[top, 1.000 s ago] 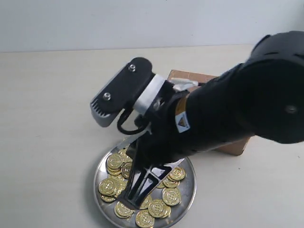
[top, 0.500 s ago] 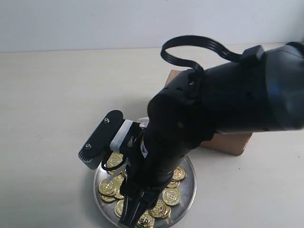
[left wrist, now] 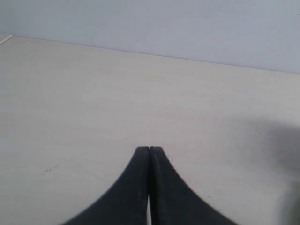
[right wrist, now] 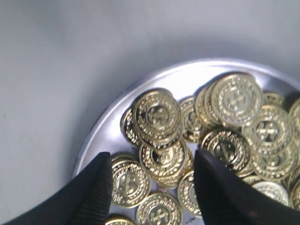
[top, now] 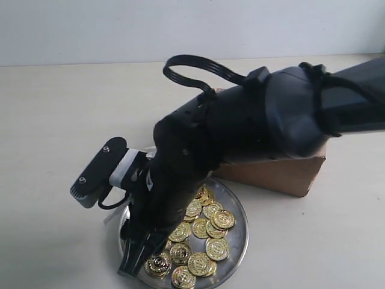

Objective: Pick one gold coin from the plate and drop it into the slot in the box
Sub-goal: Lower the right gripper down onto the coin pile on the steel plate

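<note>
Right gripper (right wrist: 151, 158) is hanging over the near left part of the plate (top: 240, 238). Its two black fingers (right wrist: 96, 192) are standing apart with nothing clamped between them. Coins (top: 207, 247) are showing through the gap; whether the fingertips are touching them cannot be told. The coins are lying in a loose, overlapping heap that is covering most of the plate, leaving the rim bare. The plate is resting on the table (top: 54, 120).

Right arm (top: 240, 132) is reaching down and across from the right, carrying a wrist camera (top: 96, 174) on its left side and a black cable (top: 192, 65) looping above it.

Box (top: 283, 173) is sitting behind the plate, just beside its far rim, and the arm is covering most of it. The slot is hidden under the arm.

Left gripper (left wrist: 149, 152) is appearing in the left wrist view only, its fingers pressed together. It is hanging over bare table, with the wall (left wrist: 187, 23) rising beyond.
</note>
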Action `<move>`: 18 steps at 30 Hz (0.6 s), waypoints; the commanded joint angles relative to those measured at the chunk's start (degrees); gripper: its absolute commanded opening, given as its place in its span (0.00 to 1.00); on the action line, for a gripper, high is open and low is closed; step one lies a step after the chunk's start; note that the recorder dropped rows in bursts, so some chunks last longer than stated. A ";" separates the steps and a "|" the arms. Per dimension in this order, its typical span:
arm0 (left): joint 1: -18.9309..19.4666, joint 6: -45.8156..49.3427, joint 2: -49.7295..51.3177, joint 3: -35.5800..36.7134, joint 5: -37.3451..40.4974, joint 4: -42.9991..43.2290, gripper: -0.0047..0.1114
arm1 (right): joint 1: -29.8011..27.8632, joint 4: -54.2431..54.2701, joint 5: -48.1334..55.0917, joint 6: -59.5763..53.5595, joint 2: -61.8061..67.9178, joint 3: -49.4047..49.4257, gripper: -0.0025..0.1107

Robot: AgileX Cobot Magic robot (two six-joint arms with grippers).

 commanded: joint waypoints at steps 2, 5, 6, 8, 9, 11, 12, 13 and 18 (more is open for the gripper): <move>0.16 -0.25 -0.31 0.22 -0.37 -0.17 0.04 | 0.15 0.13 5.50 -11.38 3.20 -5.07 0.48; 0.16 -0.25 -0.31 0.22 -0.37 -0.17 0.04 | 0.15 0.13 8.57 -23.77 4.85 -7.84 0.48; 0.16 -0.25 -0.31 0.22 -0.37 -0.17 0.04 | 0.15 0.26 9.21 -25.33 5.34 -8.51 0.48; 0.16 -0.25 -0.31 0.22 -0.37 -0.17 0.04 | 0.15 -0.07 9.68 -27.23 6.22 -9.86 0.48; 0.16 -0.25 -0.31 0.22 -0.37 -0.17 0.04 | 0.15 -0.19 9.68 -27.75 6.61 -10.17 0.48; 0.16 -0.25 -0.31 0.22 -0.37 -0.17 0.04 | 0.15 -0.19 9.68 -28.63 7.71 -11.00 0.48; 0.16 -0.25 -0.31 0.22 -0.37 -0.17 0.04 | 0.15 -0.19 9.68 -28.72 8.32 -11.44 0.48; 0.16 -0.25 -0.31 0.22 -0.37 -0.17 0.04 | 0.15 -0.19 10.05 -29.05 8.93 -11.79 0.48; 0.16 -0.25 -0.31 0.22 -0.37 -0.17 0.04 | -0.09 -0.30 11.56 -29.70 10.87 -13.81 0.48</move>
